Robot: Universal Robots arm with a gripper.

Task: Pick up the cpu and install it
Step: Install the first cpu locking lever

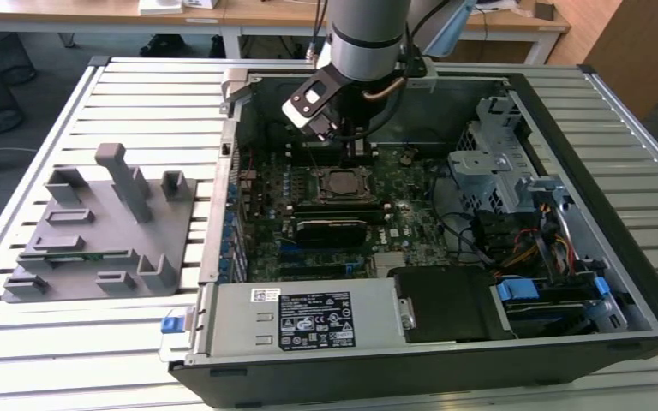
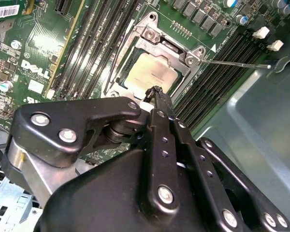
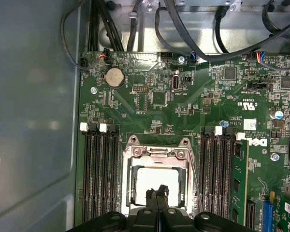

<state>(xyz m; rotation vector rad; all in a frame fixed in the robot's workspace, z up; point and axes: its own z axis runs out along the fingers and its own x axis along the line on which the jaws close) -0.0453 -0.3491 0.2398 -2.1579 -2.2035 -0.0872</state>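
The pincer [image 3: 157,194] has its two tips shut together, with nothing between them. The cpu [image 3: 142,181] lies flat in its socket [image 3: 157,147] on the green board [image 3: 154,104], right under the tips. In the exterior view it sits near the middle of the frame.

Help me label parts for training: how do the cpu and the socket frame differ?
The cpu is a plain pale solid square; the socket frame is an open shiny rim with screws. The cpu is smaller and lies inside the socket frame. Both lie flat and are roughly square.
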